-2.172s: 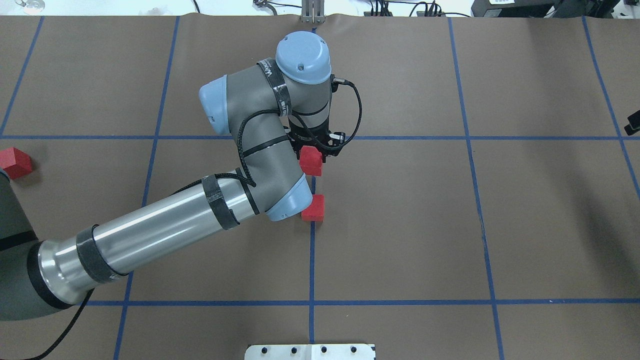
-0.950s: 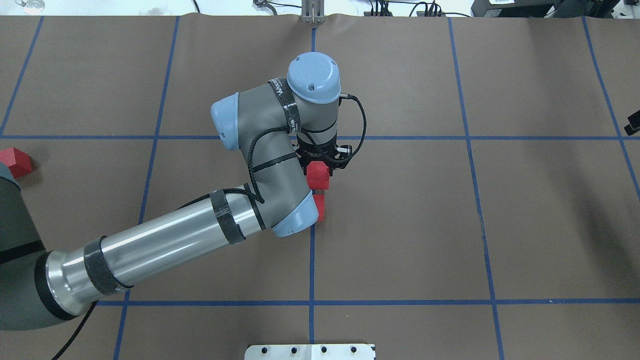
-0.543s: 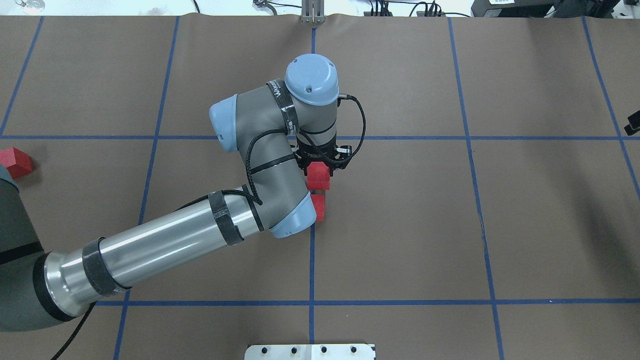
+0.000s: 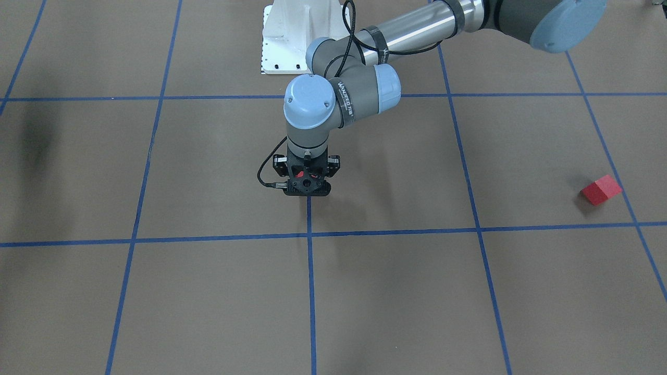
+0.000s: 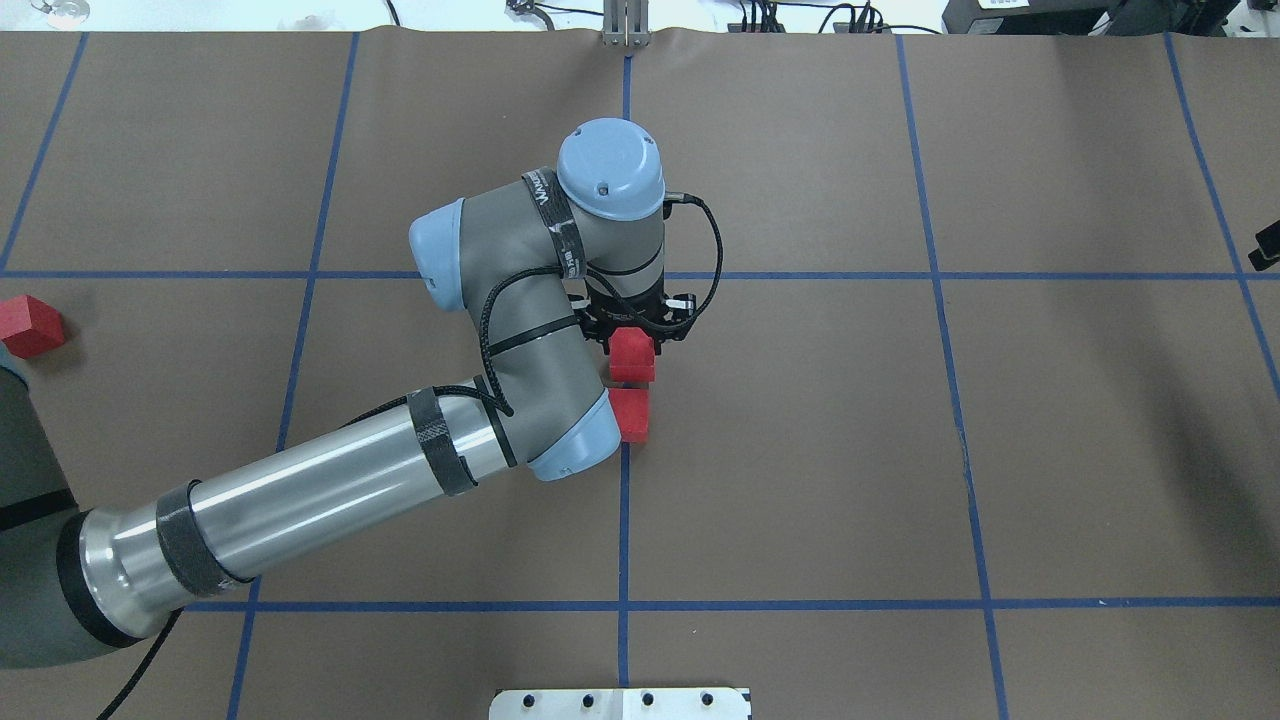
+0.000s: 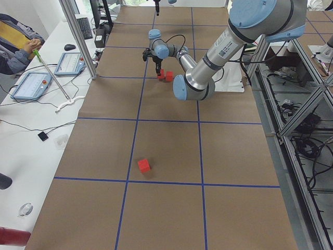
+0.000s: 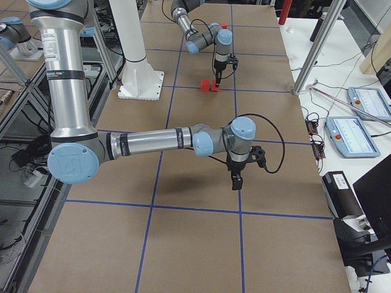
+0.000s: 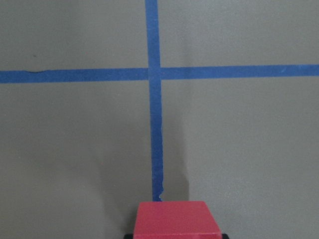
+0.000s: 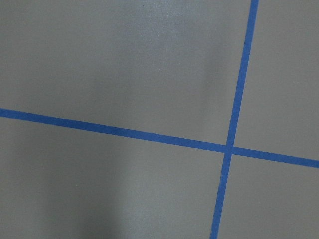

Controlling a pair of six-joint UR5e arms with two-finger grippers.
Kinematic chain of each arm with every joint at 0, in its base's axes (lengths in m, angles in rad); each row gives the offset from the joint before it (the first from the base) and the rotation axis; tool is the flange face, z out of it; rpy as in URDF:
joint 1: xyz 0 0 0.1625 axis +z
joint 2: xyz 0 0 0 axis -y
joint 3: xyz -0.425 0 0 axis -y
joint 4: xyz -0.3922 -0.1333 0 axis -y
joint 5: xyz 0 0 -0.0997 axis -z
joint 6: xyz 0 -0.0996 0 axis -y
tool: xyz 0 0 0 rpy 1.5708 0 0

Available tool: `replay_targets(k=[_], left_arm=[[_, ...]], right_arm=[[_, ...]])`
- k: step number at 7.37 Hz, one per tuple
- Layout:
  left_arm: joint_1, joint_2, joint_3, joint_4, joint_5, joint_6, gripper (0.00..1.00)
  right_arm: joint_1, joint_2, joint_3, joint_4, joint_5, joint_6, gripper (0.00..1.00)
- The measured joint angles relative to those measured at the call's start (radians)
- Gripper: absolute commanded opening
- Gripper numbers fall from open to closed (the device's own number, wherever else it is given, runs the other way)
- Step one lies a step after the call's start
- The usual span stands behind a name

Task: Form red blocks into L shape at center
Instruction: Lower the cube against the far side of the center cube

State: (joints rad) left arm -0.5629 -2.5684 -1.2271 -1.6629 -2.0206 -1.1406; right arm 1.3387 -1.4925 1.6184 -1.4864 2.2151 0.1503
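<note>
My left gripper [image 5: 632,345] is at the table's centre, shut on a red block [image 5: 632,357] and holding it low over the centre blue line. The block fills the bottom of the left wrist view [image 8: 177,219], with dark fingertips tight on both sides. A second red block [image 5: 633,413] lies on the paper just nearer the robot, almost touching the held one and partly hidden by my elbow. The third red block [image 5: 30,326] lies alone at the far left [image 4: 601,189]. My right gripper [image 7: 235,180] hangs over a far-right grid crossing; I cannot tell whether it is open or shut.
Brown paper with a blue tape grid [image 5: 624,520] covers the table. The white base plate [image 5: 620,703] sits at the near edge. My left forearm [image 5: 300,510] stretches over the left half. An operators' desk with tablets [image 6: 31,83] runs along the far side.
My left gripper has carried its red block toward the robot and down, until it sits right beside the resting block. In the last half second it has shifted slightly left.
</note>
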Motion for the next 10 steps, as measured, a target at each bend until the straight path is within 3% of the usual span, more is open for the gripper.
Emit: replay_targets(k=[3, 5, 10], left_arm=[[0.006, 0.003, 0.0, 0.001, 0.0, -0.002, 0.55], [0.009, 0.004, -0.001, 0.001, 0.0, -0.002, 0.63], [0.011, 0.007, -0.002, 0.002, 0.002, -0.002, 0.65]], right_arm=[[0.0, -0.001, 0.0, 0.0, 0.0, 0.0, 1.0], [0.0, -0.002, 0.0, 0.0, 0.0, 0.0, 1.0], [0.0, -0.003, 0.0, 0.0, 0.0, -0.002, 1.0]])
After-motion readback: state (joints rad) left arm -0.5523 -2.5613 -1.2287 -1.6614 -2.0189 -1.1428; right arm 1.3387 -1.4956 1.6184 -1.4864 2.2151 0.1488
